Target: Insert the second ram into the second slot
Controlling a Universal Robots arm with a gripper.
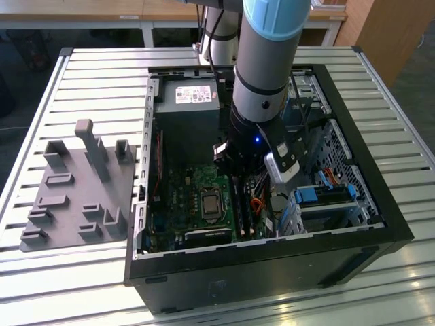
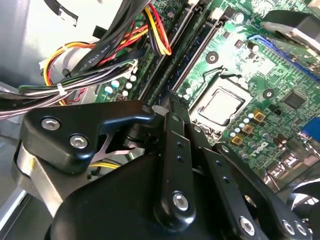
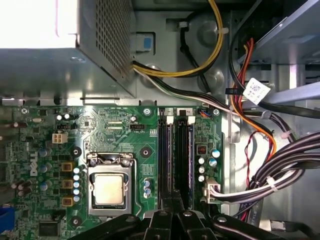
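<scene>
Your gripper [image 3: 172, 212] hangs low over the memory slots [image 3: 177, 155] beside the processor socket [image 3: 109, 189], apparently to press a stick down, but I cannot tell if it grasps anything.

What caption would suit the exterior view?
Robot arm reaching into an open computer case, gripper low over the motherboard's memory slots.

- One arm [image 1: 265, 61]
- One computer case [image 1: 380, 224]
- One motherboard [image 3: 115, 135]
- One CPU socket [image 3: 109, 190]
- Four RAM slots [image 3: 176, 160]
- One power supply [image 1: 187, 102]
- One grey fixture tray [image 1: 75, 197]
</scene>
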